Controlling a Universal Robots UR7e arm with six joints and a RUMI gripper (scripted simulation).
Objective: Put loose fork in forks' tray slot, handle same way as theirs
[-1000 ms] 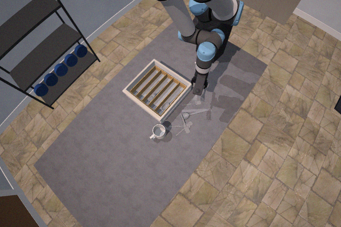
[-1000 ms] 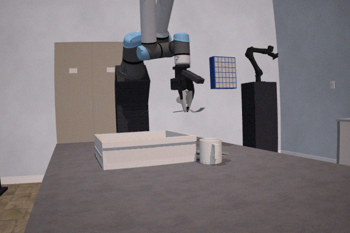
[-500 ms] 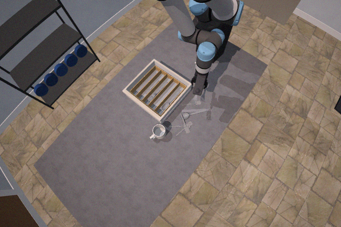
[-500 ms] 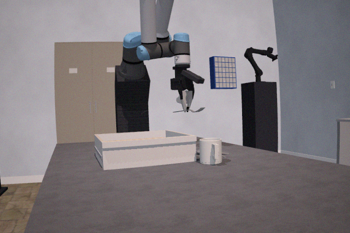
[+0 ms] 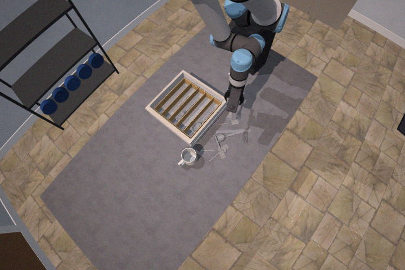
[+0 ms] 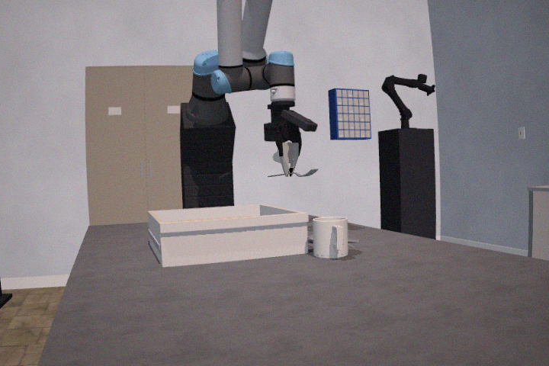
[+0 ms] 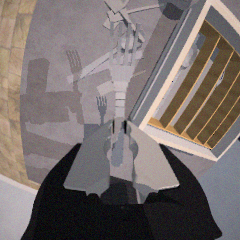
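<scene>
My gripper (image 6: 290, 171) is shut on the loose fork (image 6: 296, 173) and holds it level, high above the table, just past the right side of the tray. From above, the gripper (image 5: 233, 107) hangs off the tray's far right corner. In the wrist view the fork (image 7: 121, 85) runs away from the fingers, its tines at the far end. The wooden tray (image 5: 185, 104) has several long slots with grey cutlery lying along them; I cannot tell which slot has the forks. It also shows in the side view (image 6: 227, 232) and the wrist view (image 7: 200, 85).
A white mug (image 5: 188, 156) stands by the tray's near right corner, also in the side view (image 6: 329, 236). Several loose pieces of cutlery (image 5: 229, 136) lie on the grey table right of the tray. A shelf with blue cylinders (image 5: 71, 82) stands at the left.
</scene>
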